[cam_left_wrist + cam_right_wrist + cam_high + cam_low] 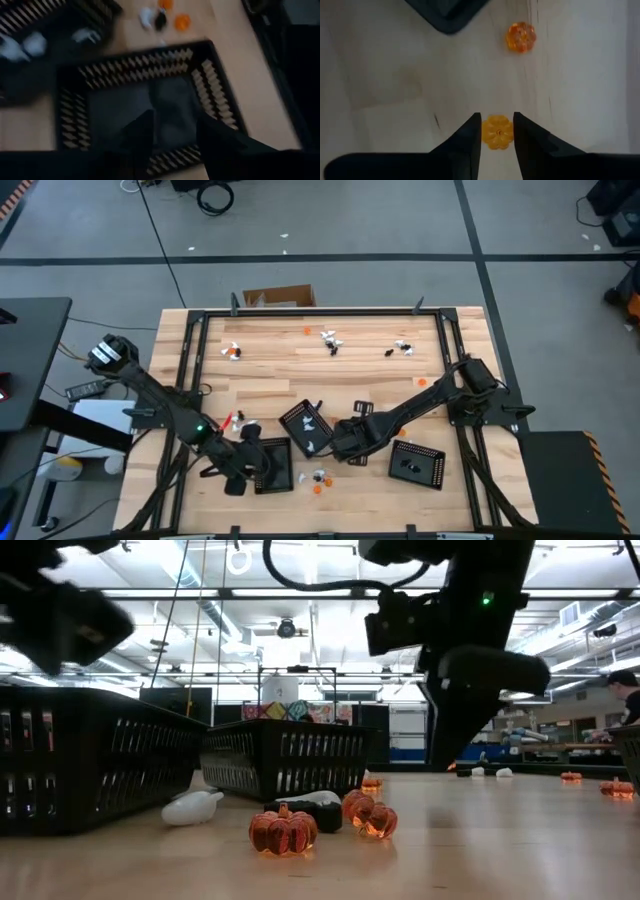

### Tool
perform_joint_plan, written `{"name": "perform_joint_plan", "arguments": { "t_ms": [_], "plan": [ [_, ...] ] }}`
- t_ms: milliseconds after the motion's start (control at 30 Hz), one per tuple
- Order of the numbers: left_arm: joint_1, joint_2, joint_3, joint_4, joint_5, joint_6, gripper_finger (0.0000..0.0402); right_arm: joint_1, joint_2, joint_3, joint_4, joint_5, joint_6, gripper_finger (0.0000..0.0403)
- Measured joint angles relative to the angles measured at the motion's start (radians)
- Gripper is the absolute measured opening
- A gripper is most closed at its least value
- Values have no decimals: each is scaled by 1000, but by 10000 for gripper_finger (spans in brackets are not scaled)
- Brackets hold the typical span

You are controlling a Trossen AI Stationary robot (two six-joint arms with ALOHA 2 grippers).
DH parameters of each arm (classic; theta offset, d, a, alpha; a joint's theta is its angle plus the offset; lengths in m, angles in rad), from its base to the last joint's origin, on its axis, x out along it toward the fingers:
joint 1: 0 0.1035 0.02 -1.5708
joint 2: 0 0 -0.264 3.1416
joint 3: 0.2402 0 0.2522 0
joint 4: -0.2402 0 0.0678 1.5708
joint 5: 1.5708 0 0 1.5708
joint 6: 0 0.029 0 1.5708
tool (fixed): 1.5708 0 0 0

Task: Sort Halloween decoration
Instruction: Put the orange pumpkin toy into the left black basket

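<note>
Your right hand (497, 131) sits low over the worktop (300, 385) with an orange pumpkin piece (497, 132) squarely between its two fingers (469, 137). The fingers stand close on either side of the pumpkin, nearly closed on it; whether they actually press it you cannot tell. A second orange pumpkin (521, 36) lies on bare wood well ahead of that hand, and the corner of a black tray (451, 12) shows off to one side of it.

From above, your right hand (345, 442) is between the middle black tray (306, 428), which has white pieces in it, and the right-hand tray (416, 464).

Your left hand (172, 140) hangs over the near-left tray (145, 107), fingers partly apart most likely with something between them.

A small cluster of orange, white and black pieces (317, 479) lies just beside that tray near the front edge. In the low view these are the pumpkins (283, 830) in the foreground.

More pieces are scattered along the far side of the worktop: one group at far left (232, 351), one at the middle (331, 341), one at right (402, 348). The wide middle band of wood between them and the trays is mostly bare, with an orange pumpkin at right.
</note>
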Motion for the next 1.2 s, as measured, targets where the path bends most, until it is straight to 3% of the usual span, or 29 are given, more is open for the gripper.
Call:
{"name": "perform_joint_plan", "arguments": {
  "t_ms": [167,367,567,733,1000,1200],
  "plan": [
    [63,0,64,-16,-19,181,155,16,-82,1,-21,11,-6,102],
    [121,0,120,-18,-175,406,155,62,-187,2,-18,112,-35,103],
    [196,0,121,-14,-245,461,155,78,-225,2,145,129,-141,103],
    [226,0,120,-30,-247,468,155,58,-194,3,458,-1,-327,103],
    [116,-133,118,-191,-299,385,155,1,-44,3,896,-227,-408,103],
    [-3,-248,118,-328,-332,227,155,-24,140,171,930,-304,-411,103]
  ]
}}
